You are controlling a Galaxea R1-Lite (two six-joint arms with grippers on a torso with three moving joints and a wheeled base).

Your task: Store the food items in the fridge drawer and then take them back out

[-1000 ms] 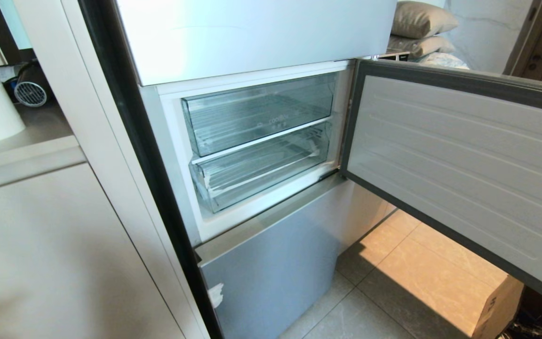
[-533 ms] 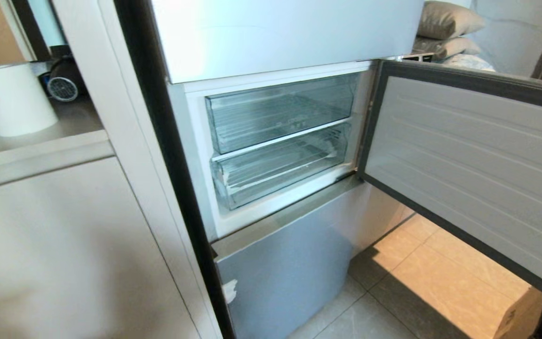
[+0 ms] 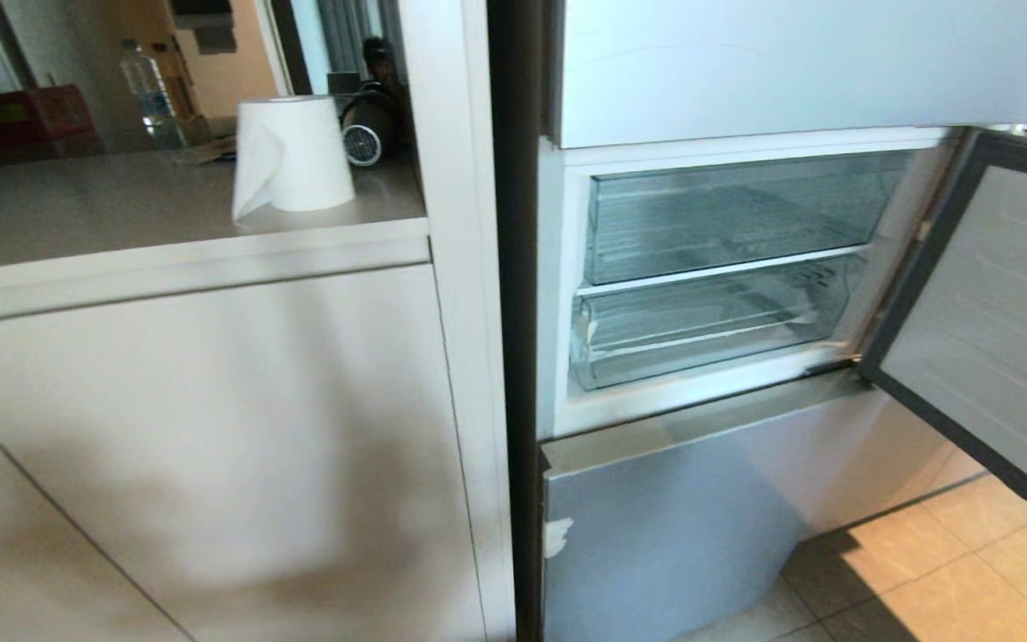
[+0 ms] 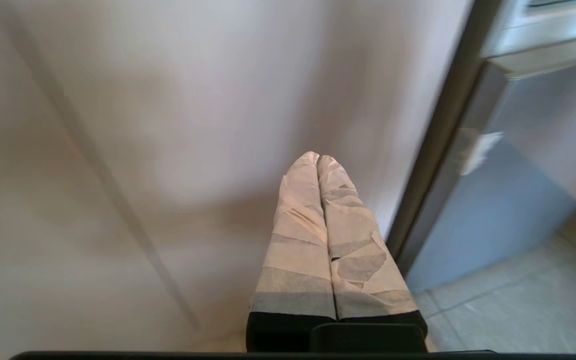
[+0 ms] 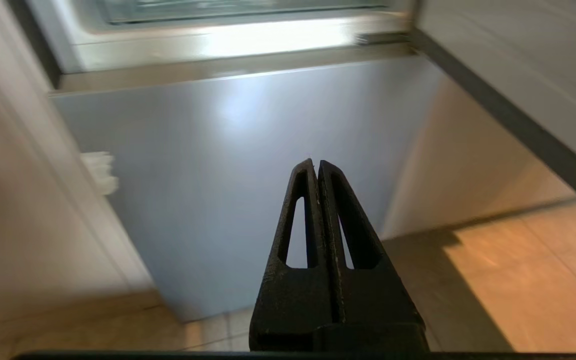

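The fridge drawer (image 3: pixel 701 325) is the lower of two clear bins in the open fridge compartment, pushed in, with a whitish patch at its front left corner. Nothing shows inside it. The food items are out of view. Neither arm appears in the head view. My left gripper (image 4: pixel 318 158), with tape-wrapped fingers, is shut on nothing and hangs low before the beige cabinet front beside the fridge edge. The black right gripper (image 5: pixel 316 163) is shut and empty, facing the silver-blue lower fridge door.
An upper clear bin (image 3: pixel 727 214) sits above the drawer. The compartment door (image 3: pixel 995 321) stands open at the right. Left of the fridge, a beige cabinet (image 3: pixel 210 446) carries a counter with a paper roll (image 3: pixel 292 156) and a water bottle (image 3: pixel 144 89). Below is the lower door panel (image 3: pixel 674 526) and tiled floor (image 3: pixel 950 571).
The whole head view has swung left, so the fridge now sits on the right and the counter with the paper roll has come into sight. Nothing in the scene itself has moved.
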